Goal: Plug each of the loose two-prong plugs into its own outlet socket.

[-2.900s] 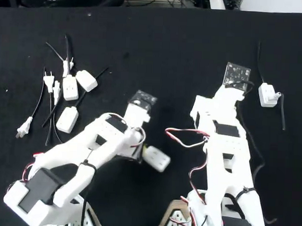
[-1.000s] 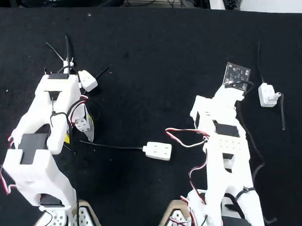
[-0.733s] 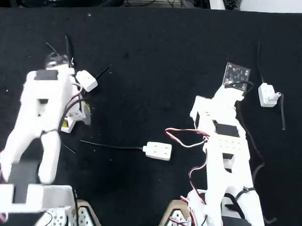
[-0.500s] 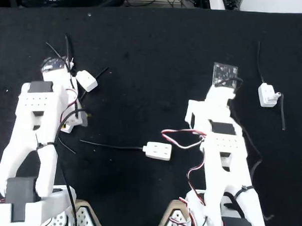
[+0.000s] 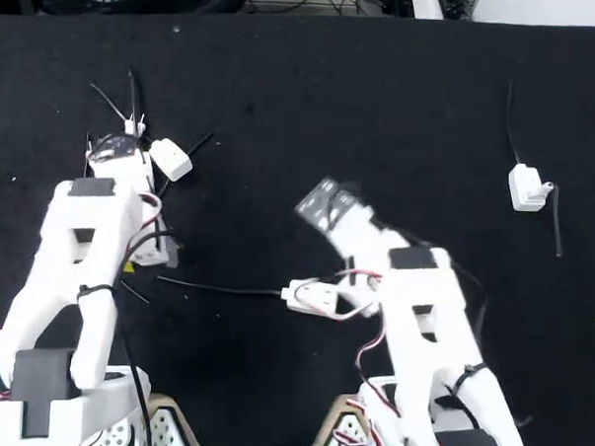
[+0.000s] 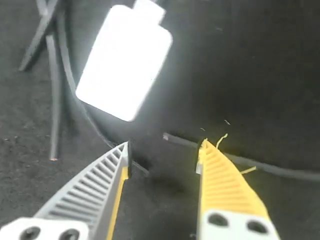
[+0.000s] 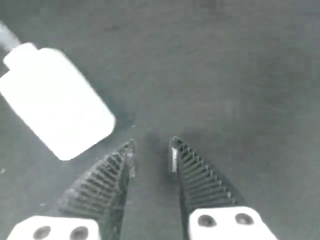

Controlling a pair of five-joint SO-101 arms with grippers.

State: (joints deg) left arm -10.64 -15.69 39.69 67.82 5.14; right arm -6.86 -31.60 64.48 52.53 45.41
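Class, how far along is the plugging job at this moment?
Done: the far-right outlet appears to have a plug seated. In hand: nothing; left gripper open over a black cable, right gripper open beside the centre outlet. Left: that outlet and the left cluster.

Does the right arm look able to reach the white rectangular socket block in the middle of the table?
Probably yes: the right gripper, open, hangs right beside the white socket block, nothing lying between them.
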